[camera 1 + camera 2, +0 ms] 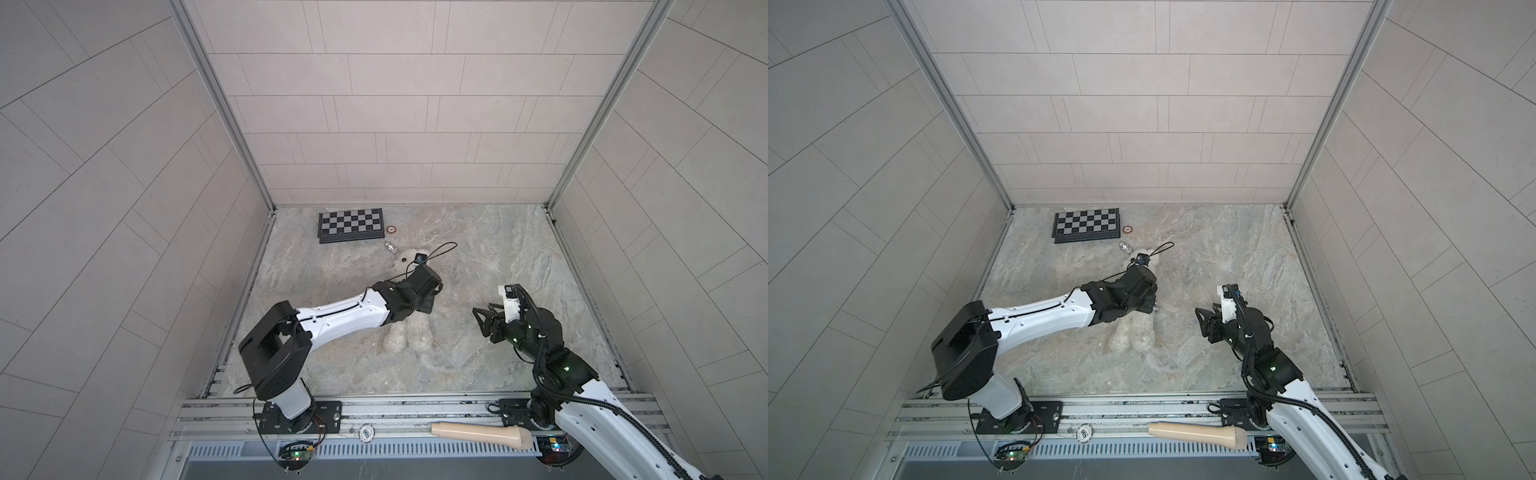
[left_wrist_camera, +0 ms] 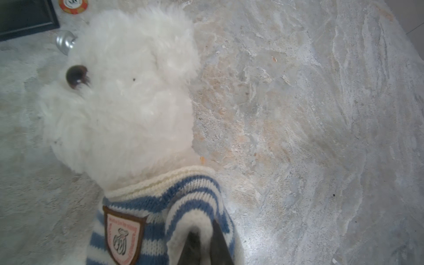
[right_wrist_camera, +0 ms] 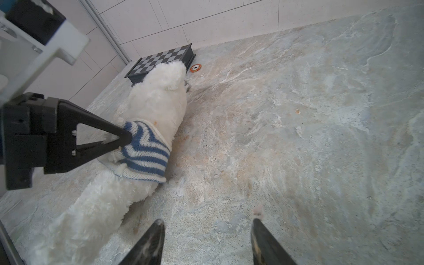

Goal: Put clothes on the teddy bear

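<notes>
The teddy bear lies on the marbled tabletop, its head toward the chessboard and its legs toward the front. Around its chest sits a blue-and-white striped knit sweater with a shield badge. My left gripper is shut on the cream-edged sleeve of the sweater; in both top views its wrist hides the bear's torso. My right gripper hovers open to the right of the bear, with only bare tabletop between its fingers.
A folded chessboard stands at the back left, with an orange chip beside it. A small silver piece lies just behind the bear's head. On the front rail rests a beige handle-shaped object. Tiled walls enclose three sides.
</notes>
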